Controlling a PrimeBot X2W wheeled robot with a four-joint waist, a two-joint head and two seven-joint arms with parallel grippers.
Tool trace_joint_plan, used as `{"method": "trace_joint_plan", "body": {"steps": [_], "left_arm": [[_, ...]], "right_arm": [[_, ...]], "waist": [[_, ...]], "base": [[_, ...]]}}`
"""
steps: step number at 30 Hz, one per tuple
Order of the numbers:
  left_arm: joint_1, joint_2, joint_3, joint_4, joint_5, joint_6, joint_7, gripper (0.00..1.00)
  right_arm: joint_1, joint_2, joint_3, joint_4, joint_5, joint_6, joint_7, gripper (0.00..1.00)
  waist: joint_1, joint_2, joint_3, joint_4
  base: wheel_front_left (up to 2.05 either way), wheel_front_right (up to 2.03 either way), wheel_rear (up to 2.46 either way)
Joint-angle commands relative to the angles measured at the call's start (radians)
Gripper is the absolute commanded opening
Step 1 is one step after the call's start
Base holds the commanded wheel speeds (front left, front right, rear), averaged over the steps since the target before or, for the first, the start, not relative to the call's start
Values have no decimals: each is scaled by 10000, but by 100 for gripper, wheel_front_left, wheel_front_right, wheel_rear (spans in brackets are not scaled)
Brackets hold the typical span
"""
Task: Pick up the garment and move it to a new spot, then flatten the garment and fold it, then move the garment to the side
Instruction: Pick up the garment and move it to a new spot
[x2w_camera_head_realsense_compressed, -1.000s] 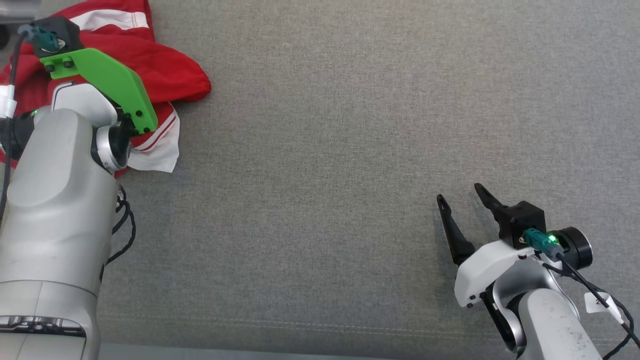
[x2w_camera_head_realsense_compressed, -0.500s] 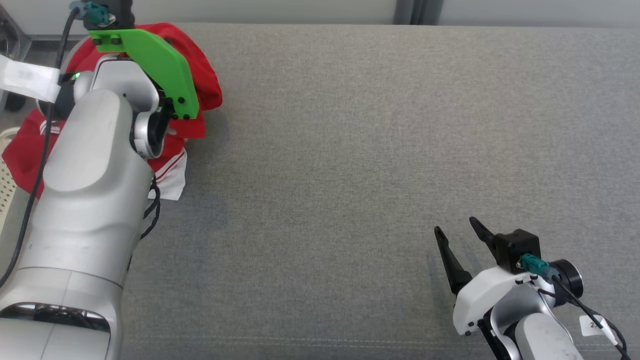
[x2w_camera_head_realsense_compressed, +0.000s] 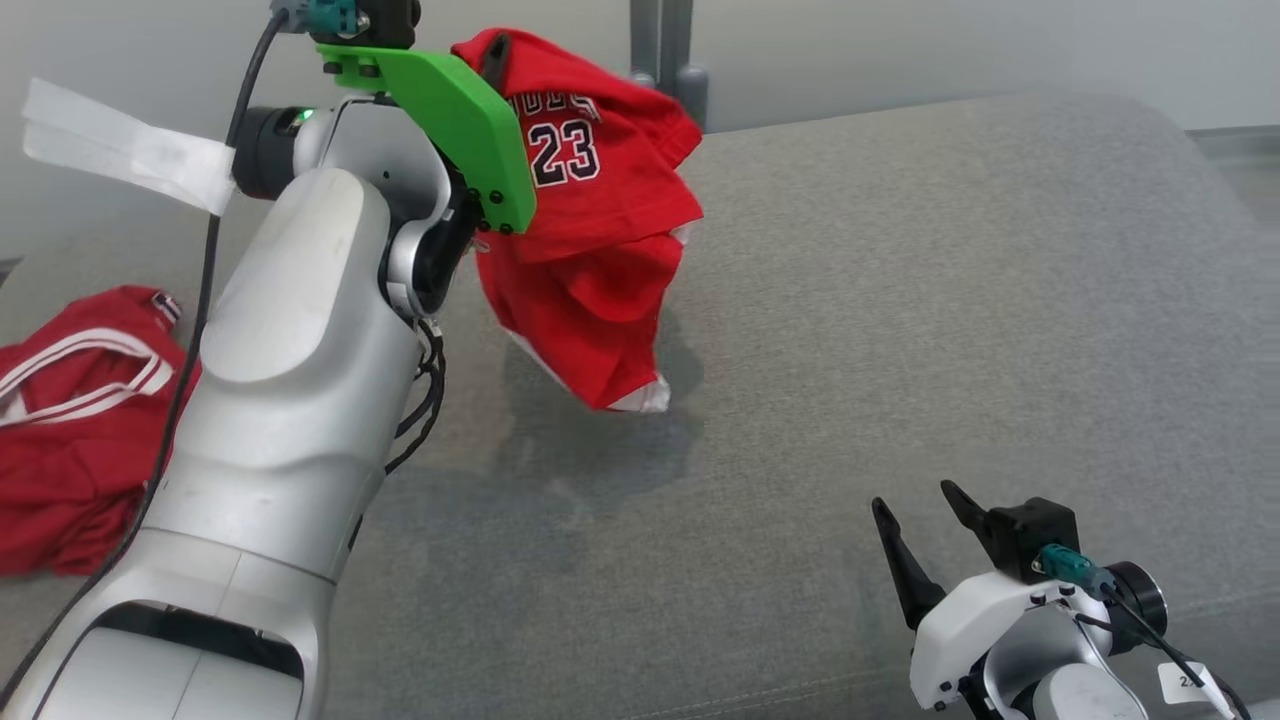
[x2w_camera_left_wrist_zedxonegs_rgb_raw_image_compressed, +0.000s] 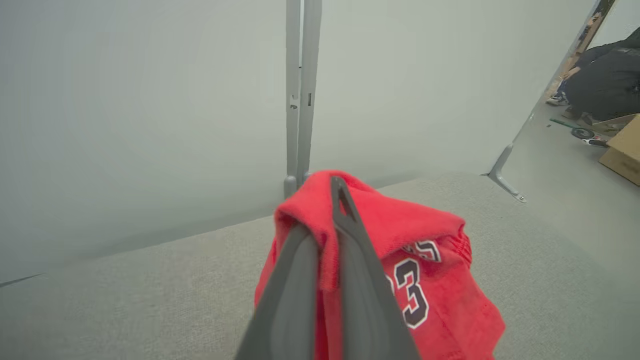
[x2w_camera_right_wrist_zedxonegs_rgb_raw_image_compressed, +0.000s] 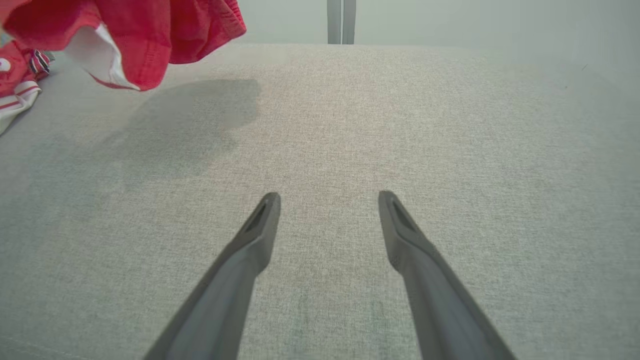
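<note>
Garment hangs pinched in raised left hand; right hand gapes empty, low.

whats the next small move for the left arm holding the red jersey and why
Probably lower the red jersey onto the grey surface below: the left gripper is shut on it, it hangs bunched and clear of the surface, and the right gripper sits open.

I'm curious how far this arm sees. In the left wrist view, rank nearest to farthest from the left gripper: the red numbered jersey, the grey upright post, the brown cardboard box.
1. The red numbered jersey: clamped in the left gripper, draping down to the right.
2. The grey upright post: straight ahead, behind the jersey.
3. The brown cardboard box: far off at the right edge.
</note>
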Motion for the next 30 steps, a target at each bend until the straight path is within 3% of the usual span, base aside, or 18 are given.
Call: {"method": "trace_joint_plan", "body": {"steps": [1,5,10,16,21,22,23,24,30], "left_arm": [[50,-27,-70,-201,-241,-62,-131,0],[225,-66,-511,-805,-1171,-91,-263,0],[601,-42,-1273,-1411,-2462,255,-467,0],[1308,-4,-1761,-695,-2488,632,-826,0],[1829,261,-1993,291,-2270,918,-753,0],[1914,319,-2043,443,-2222,941,-752,14],[2021,359,-2067,593,-2211,967,-755,45],[2091,398,-2078,728,-2199,1003,-784,97],[2310,640,-2109,1396,-2089,1121,-1089,100]], "right_arm": [[82,-28,-8,-55,62,-1,22,100],[8,-29,51,-67,141,-1,13,100],[-69,-26,-16,-46,216,-1,-77,100],[-236,-22,-158,-43,309,-1,-198,100],[-336,-22,-305,15,315,-1,-288,100],[-364,-23,-309,39,310,-1,-273,100],[-396,-22,-317,63,317,-1,-279,100],[-414,-25,-325,75,333,-3,-289,100],[-499,-26,-267,191,392,-1,-351,100]], "waist": [[0,-1,-461,-1100],[0,-1,-392,-1691],[0,-1,-191,-2106],[0,-1,200,-2162],[0,-1,480,-1800],[0,-1,495,-1722],[0,-1,500,-1645],[0,-1,502,-1566],[0,-1,439,-1125]], "base": [[0,0,0],[0,0,0],[0,0,0],[0,0,0],[0,0,0],[0,0,0],[0,0,0],[0,0,0],[0,0,0]]}}
